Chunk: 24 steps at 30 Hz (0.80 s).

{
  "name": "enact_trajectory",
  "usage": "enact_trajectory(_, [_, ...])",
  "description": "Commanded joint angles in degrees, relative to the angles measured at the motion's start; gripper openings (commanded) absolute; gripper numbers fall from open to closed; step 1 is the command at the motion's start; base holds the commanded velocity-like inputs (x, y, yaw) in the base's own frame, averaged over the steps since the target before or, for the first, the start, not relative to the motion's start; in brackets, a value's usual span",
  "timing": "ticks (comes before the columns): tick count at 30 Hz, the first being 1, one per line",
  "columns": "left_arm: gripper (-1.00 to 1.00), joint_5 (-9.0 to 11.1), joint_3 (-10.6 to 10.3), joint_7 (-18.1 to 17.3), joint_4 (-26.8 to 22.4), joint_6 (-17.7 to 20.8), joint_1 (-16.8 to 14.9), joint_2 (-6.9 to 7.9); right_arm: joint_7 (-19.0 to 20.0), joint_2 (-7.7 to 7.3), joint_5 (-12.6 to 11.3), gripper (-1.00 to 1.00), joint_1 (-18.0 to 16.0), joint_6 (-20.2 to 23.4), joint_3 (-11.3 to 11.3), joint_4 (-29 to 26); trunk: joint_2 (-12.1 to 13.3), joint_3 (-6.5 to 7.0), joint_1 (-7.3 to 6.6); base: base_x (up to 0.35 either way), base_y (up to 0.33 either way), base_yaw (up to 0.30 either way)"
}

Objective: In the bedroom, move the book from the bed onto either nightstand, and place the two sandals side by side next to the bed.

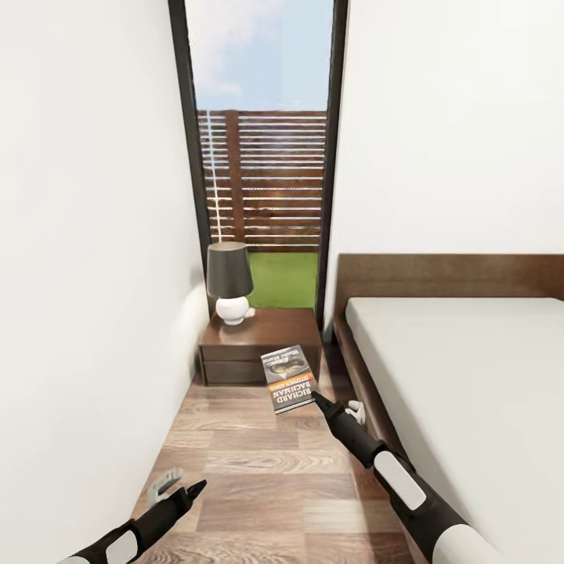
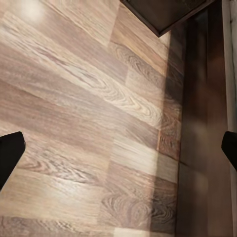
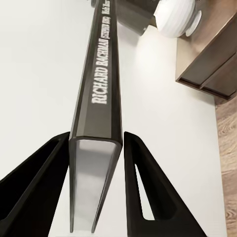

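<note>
Bright daylight from the window [image 1: 262, 157]; soft floor [image 2: 89, 123] shadows; slightly blurred left wrist view.

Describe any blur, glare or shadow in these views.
Head view: sharp, evenly lit, a soft shadow beside the lamp. Left wrist view: floor slightly soft, a bright glare patch at one corner, shade along the dark edge. Right wrist view: the book looms stretched by closeness.

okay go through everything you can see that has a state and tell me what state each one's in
book: clamped in right gripper, held in the air near the nightstand.
left gripper: open, empty, over floor.
nightstand: drawers shut, lamp upright on top.
bed: mattress bare.
</note>
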Motion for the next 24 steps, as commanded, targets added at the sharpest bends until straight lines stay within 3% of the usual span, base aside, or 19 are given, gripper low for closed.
enact_trajectory(1, [1.00, -0.35, 0.46, -0.21, 0.08, -0.11, -0.05, 0.01, 0.07, -0.06, -0.61, -1.00, -0.05, 0.25, 0.19, 0.00, -0.02, -0.06, 0.01, 0.176, 0.000, 0.000])
enact_trajectory(24, [1.00, -0.35, 0.45, -0.21, 0.08, -0.12, -0.05, 0.01, 0.07, -0.10, -0.65, -1.00, -0.05, 0.25, 0.19, 0.00, -0.02, -0.06, 0.01, 0.176, 0.000, 0.000])
